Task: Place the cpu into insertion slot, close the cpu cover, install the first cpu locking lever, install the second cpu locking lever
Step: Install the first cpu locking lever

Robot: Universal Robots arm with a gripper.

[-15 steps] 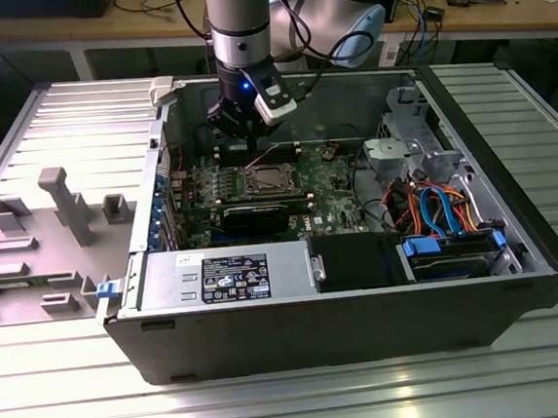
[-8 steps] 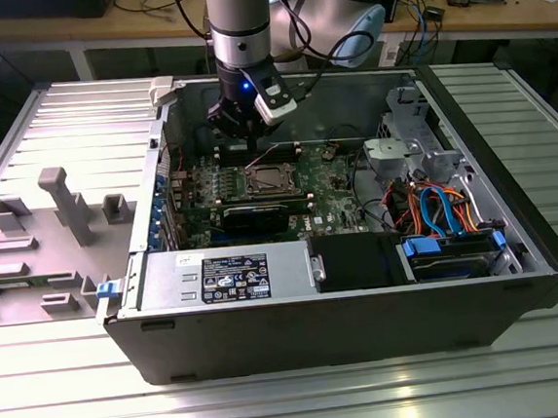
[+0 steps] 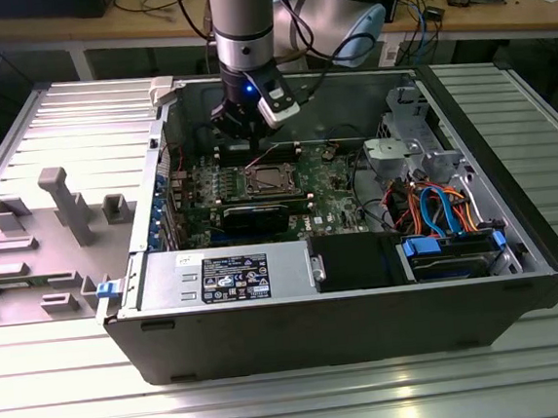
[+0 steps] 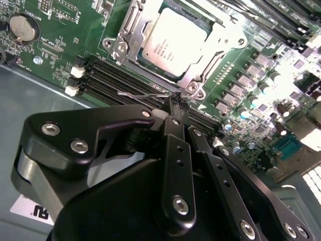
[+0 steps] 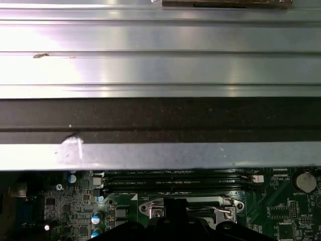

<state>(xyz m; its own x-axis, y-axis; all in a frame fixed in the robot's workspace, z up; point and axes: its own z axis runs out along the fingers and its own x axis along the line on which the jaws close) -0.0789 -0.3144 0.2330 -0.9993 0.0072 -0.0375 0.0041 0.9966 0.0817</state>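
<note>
The black tool [image 4: 175, 103] hangs low inside an open computer case [image 3: 299, 325], its two fingers pressed together at the tip. They appear to pinch a thin wire locking lever [image 4: 143, 93] that juts sideways from the tip, though the grip itself is partly hidden by the fingers.

Just beyond the tip lies the slot [image 4: 173, 42], and the cpu [image 4: 173, 39] sits flat in it, silvery top up. The cover [image 4: 213, 47], a thin silver frame, lies down around the chip, so its window shows the chip's top. By these signs the chip is placed and the cover closed. The lever at the tip looks raised, clear of the board and not yet hooked down. A second wire arm runs along the cover's far edge; whether it is latched cannot be told. So the lever work seems to be what is left.

Between the tool and the slot run long black memory slots [image 4: 120, 83], empty as far as can be seen. All sit on the green board [image 4: 55, 50], which carries a round coin battery [image 4: 24, 28] off to one side.

In the exterior view the tool [image 3: 251, 138] hangs over the board deep in the case. Nearer the camera, the case also holds a power supply [image 3: 231, 275] and a drive bay with blue and orange cables [image 3: 436, 210]. The case lies on a ribbed metal bench [image 3: 296, 403].
</note>
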